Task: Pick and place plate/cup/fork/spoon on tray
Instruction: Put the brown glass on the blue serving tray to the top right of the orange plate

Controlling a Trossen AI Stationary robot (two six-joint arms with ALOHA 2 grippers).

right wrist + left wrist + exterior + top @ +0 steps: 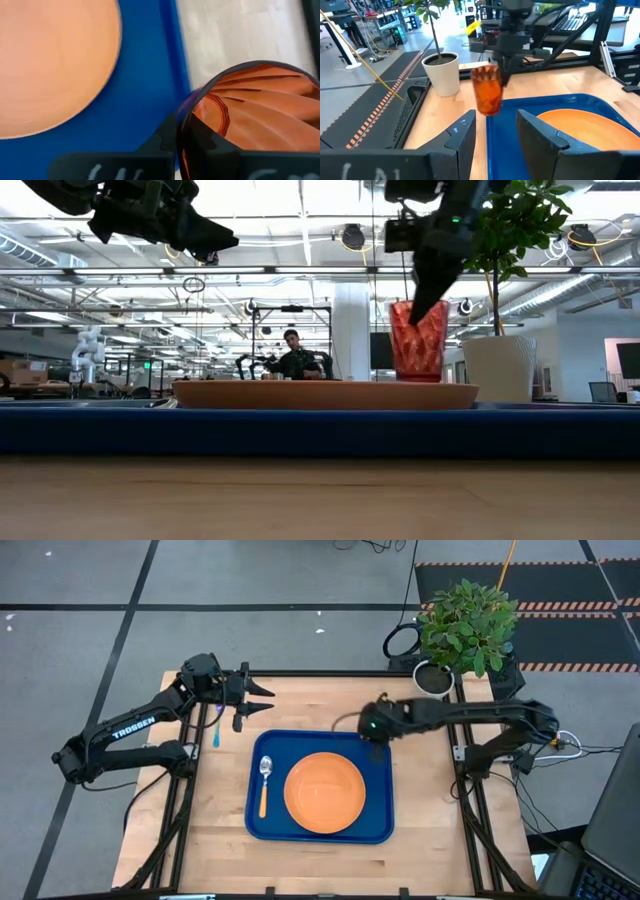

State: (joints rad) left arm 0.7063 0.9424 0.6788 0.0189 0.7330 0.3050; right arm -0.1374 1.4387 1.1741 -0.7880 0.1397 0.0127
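The right claw [377, 740] is clamped on the cup's [418, 340] rim at the tray's [380, 830] far right corner — plate [324, 792] and spoon [264, 783] lie in the tray — while the left claw [262, 699], fingers apart and empty, hangs beyond its far left corner above the fork [216, 727].

High cam is looking straight down on the table. Low cam is sitting at tabletop level, facing the room. The 2 wrist cams are looking close past their own fingers; all 4 are sharing the tray [380, 830] and plate [324, 792].
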